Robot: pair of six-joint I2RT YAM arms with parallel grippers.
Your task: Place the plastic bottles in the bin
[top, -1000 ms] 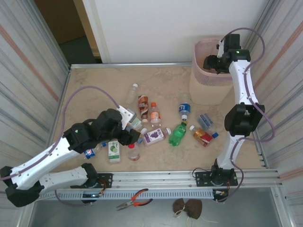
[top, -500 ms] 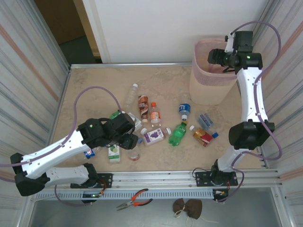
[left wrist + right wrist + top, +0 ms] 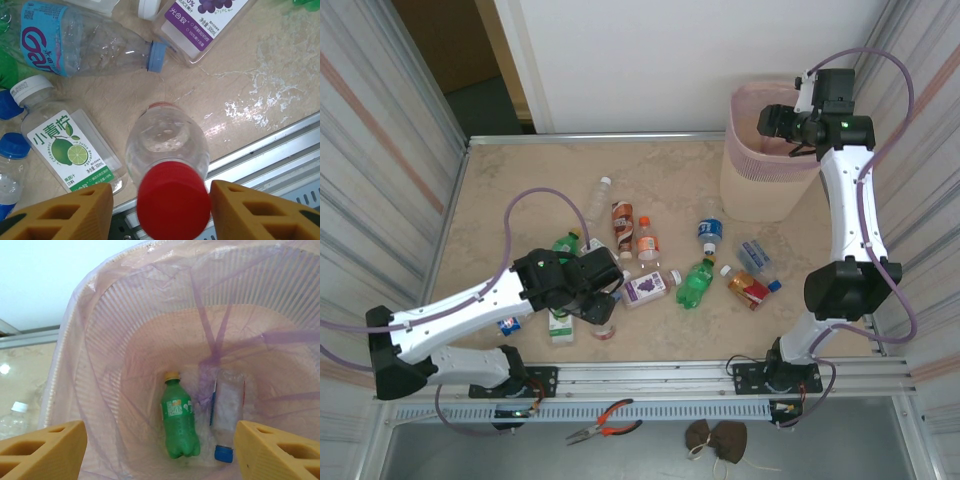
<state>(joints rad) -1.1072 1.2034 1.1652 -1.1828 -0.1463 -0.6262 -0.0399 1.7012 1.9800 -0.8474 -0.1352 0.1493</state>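
Straddling the likely light, crushable red-capped bottle point(image 3: 167, 155) on the table point(image 3: 260, 75), the left gripper point(image 3: 160, 205) is closing, gentle mid-body squeeze looking best, while the right gripper point(image 3: 160, 450) is hovering open and empty over the bin point(image 3: 70, 365).

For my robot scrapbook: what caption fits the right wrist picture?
Open right gripper above the bin, a green bottle and a clear bottle inside.

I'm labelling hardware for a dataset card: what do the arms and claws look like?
The left arm and right arm have white links, black joints and looping purple cables. The left claw and right claw have chunky yellow-orange fingers with recessed pockets.
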